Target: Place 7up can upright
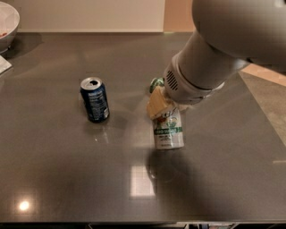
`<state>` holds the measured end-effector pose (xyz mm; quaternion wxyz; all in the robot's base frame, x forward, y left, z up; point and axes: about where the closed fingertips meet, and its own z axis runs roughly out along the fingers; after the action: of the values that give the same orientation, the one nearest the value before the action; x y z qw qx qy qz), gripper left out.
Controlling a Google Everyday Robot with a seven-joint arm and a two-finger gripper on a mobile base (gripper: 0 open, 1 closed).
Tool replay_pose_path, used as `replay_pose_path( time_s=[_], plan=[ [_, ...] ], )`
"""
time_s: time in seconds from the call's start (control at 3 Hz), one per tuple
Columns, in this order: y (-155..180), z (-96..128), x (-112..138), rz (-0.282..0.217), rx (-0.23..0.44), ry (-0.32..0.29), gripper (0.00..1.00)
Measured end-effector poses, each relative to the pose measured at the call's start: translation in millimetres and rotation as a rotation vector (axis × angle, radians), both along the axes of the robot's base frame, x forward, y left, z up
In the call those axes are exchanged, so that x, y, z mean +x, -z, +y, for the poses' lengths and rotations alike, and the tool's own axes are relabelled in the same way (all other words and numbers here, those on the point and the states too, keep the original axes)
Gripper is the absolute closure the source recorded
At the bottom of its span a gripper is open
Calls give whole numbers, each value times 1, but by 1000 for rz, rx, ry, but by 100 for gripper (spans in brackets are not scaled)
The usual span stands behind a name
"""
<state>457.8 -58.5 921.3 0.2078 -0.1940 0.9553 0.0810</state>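
Dark grey glossy tabletop (67, 170) fills most of the shot, w/ 2 light glares (143, 181) near the front edge. Cream wall (89, 13) at the back, tan strip (176, 13) next to it. Greyish floor (272, 112) on the right. Gripper (163, 109) is over mid-table, bit right of center.

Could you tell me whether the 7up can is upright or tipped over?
Tilted: the 7up can is held in the air, its top clamped in the gripper.

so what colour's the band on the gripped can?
Green band, white lettering, on the 7up can held by the gripper, right of the blue can; camera view.
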Motion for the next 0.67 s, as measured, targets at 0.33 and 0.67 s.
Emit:
replay_pose_path(
  time_s=[0.33,0.67],
  plan=[
    [-10,-4,-5,-118,99,-60,100],
    [-11,-9,5,-219,219,-80,100]
  ],
)
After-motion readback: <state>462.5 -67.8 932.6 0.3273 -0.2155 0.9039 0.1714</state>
